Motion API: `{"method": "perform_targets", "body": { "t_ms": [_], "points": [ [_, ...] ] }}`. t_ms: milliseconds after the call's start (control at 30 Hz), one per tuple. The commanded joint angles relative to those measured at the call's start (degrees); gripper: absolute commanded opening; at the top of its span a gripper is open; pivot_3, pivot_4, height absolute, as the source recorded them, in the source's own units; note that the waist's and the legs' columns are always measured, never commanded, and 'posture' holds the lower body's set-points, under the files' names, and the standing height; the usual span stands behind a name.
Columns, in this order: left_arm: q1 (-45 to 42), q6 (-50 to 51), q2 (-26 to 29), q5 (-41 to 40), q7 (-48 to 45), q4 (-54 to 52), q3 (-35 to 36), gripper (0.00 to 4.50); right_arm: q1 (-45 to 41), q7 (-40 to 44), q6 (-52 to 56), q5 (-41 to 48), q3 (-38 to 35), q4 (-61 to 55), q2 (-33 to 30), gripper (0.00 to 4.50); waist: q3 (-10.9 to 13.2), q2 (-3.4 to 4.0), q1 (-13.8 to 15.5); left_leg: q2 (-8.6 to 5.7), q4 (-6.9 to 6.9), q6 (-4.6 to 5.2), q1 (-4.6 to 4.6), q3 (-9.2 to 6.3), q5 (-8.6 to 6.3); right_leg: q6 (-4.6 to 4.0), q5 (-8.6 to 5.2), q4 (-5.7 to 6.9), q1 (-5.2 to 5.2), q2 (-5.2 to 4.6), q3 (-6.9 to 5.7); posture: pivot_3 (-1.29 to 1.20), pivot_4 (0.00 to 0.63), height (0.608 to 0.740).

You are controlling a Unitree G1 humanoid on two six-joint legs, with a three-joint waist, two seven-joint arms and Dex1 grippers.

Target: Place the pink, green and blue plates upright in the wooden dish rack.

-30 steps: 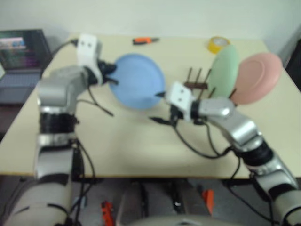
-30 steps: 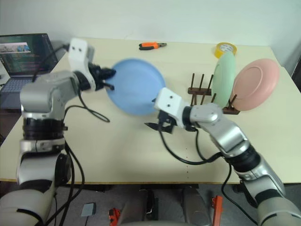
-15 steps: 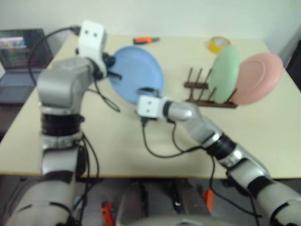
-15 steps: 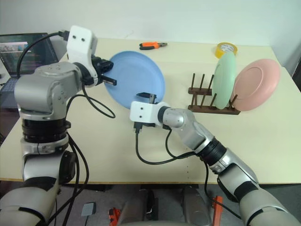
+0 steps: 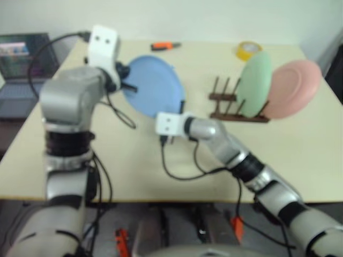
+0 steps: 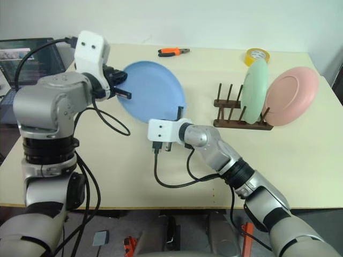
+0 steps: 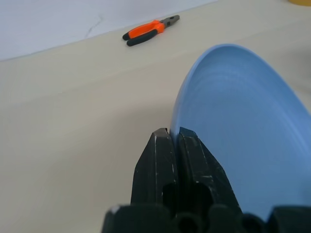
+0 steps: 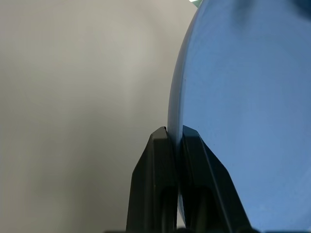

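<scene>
Since the earlier frame the right gripper (image 6: 178, 113) has swung across from beside the wooden dish rack (image 6: 239, 115) and clamped the blue plate's (image 6: 151, 98) lower rim. The left gripper (image 6: 122, 85) pinches its opposite rim. The plate hangs tilted over the table's (image 6: 123, 176) middle, the rack's free pegs toward the right edge.

No text, label or number reads anywhere — the laptop screen (image 6: 29, 61) is illegible.

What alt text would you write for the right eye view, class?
Both grippers, left and right, pinch the blue plate by its rim above the table. The green plate and pink plate stand in the wooden rack.
</scene>
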Motion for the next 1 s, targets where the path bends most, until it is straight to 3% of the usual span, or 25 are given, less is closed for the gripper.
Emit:
{"method": "perform_targets", "body": {
  "t_ms": [33,267,400,600,767,900,1000],
  "points": [
    [-1.0,-0.8,0.4,-1.0,-1.3,-3.2,0.3,0.0,0.0,0.5,-0.7,-0.2,-1.7,-0.8,0.9,0.05,0.0,0.0,0.0,0.0,0.0,0.0,0.0,0.0,0.0,0.0,0.0,0.0,0.0,0.0,0.0,0.0,0.15,0.74],
    [0.9,-3.0,2.9,0.8,-2.4,-1.9,-2.8,0.0,0.2,0.0,-0.9,-0.3,-2.8,-0.6,1.3,0.05,0.0,0.0,0.0,-0.01,0.0,-0.01,0.02,0.01,0.01,-0.01,0.0,0.01,0.0,0.0,0.02,0.0,0.15,0.74],
    [1.5,-3.8,3.1,0.5,-2.9,-0.9,-1.5,1.05,0.8,0.2,-0.8,0.8,-3.5,-0.4,1.9,0.0,0.0,0.0,0.0,-0.02,0.01,-0.01,0.02,0.02,0.01,0.0,0.0,0.02,0.0,-0.01,0.03,0.0,0.15,0.74],
    [0.3,-5.6,4.1,-0.6,-4.3,0.4,1.8,3.23,1.8,0.5,-0.9,0.8,-4.3,-0.5,2.5,0.0,0.0,0.0,-0.1,0.0,0.0,-0.01,0.02,0.02,0.01,-0.01,0.0,0.02,0.0,0.0,0.02,0.0,0.15,0.74],
    [-1.1,-11.0,8.7,-7.3,-14.4,-2.5,6.6,3.23,2.2,0.5,-1.2,1.6,-5.5,-0.4,2.7,0.0,0.0,0.0,-0.1,0.0,0.0,-0.01,0.02,0.01,0.01,-0.01,0.0,0.0,0.0,0.0,0.0,0.0,0.15,0.74],
    [4.0,-23.1,20.6,-11.2,-29.8,-4.6,11.5,3.23,2.7,1.0,-1.5,4.1,-8.0,-1.0,3.1,0.0,0.0,-0.02,-1.1,0.03,-0.11,-0.03,0.02,0.06,0.0,-0.09,-0.04,-0.04,-0.06,-0.01,0.03,0.0,0.15,0.74],
    [8.8,-27.9,25.5,-15.0,-37.4,-4.9,16.4,3.23,3.5,2.2,-0.6,8.6,-11.8,-3.1,3.3,0.0,0.0,-0.02,-1.1,0.03,-0.16,-0.04,0.04,0.03,-0.01,-0.22,-0.12,-0.01,-0.06,-0.06,-0.03,0.0,0.15,0.74]
  ]
}}
